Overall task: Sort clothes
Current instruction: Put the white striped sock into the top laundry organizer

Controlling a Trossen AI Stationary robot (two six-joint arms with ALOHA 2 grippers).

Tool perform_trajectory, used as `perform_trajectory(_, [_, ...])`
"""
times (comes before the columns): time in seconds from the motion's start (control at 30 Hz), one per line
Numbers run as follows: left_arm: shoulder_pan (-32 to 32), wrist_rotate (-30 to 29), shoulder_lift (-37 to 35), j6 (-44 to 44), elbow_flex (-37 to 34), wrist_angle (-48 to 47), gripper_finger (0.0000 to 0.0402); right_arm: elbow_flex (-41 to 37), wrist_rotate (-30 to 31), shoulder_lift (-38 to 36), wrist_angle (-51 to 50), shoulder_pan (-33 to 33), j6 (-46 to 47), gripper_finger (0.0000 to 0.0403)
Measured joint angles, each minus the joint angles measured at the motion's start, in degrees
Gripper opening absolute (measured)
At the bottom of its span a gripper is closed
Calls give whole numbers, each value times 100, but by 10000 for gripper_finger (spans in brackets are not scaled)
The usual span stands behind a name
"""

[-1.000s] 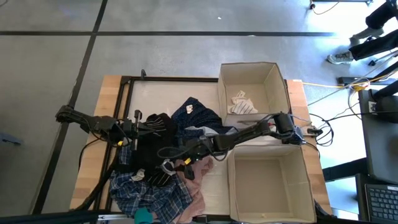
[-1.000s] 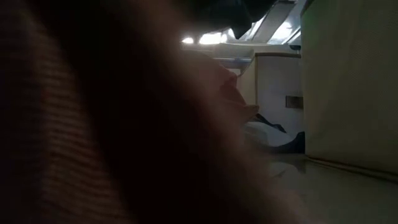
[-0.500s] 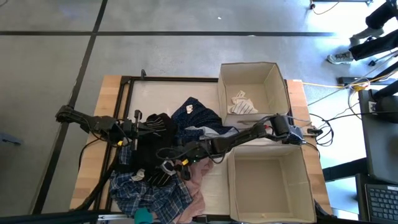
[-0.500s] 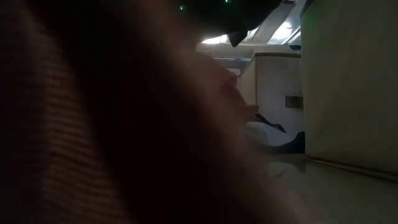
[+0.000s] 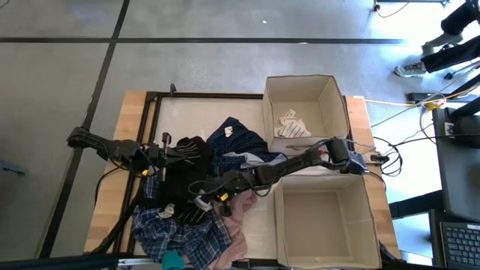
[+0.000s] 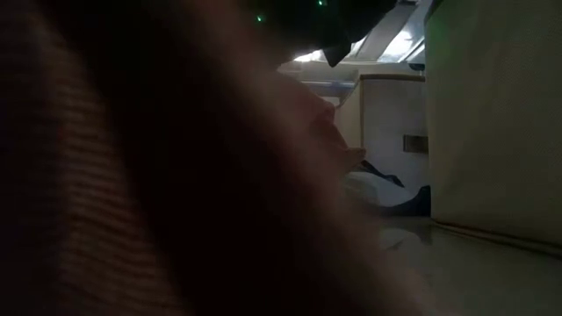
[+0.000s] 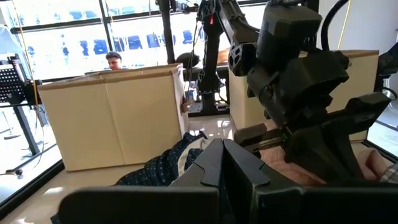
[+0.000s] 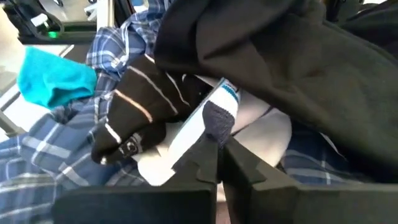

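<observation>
The clothes lie heaped at the centre-left of the high view: a black garment (image 5: 184,176), a navy piece (image 5: 229,139) above it, a pink one (image 5: 241,214) lower down, blue-white plaid (image 5: 180,234) at the bottom left, and a small teal piece (image 5: 172,260) at the bottom edge.

The right gripper (image 5: 201,201) reaches across the pile from the right, its fingers brought together on a white sock with a grey toe and blue band (image 8: 208,121) (a black striped sock (image 8: 134,118) lies just beside it).

The left gripper (image 5: 171,150) sits at the pile's left edge with fingers pressed together; I cannot tell whether any cloth is pinched.

Two cardboard boxes stand on the right: the upper box (image 5: 330,86) holds a cream-white garment (image 5: 291,124), and the lower box (image 5: 279,225) sits below it.

In the low view, blurred fabric (image 6: 132,175) fills the left and centre, blocking most of the table.
</observation>
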Motion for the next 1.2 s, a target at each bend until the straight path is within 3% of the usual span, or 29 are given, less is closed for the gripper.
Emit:
perform_trajectory(0.17, [1,0,2,-2,0,0,1,0,152,-271,-301,4,-179,32])
perform_trajectory(0.47, [1,-1,2,-4,0,1,1,0,764,-995,-1368,4,-570,8])
perform_trajectory(0.97, [1,0,2,-7,0,0,1,0,2125,-2242,-2868,4,-724,16])
perform_trajectory(1.2, [-1,0,2,-4,0,0,1,-2,3033,-2895,-3720,4,-759,18])
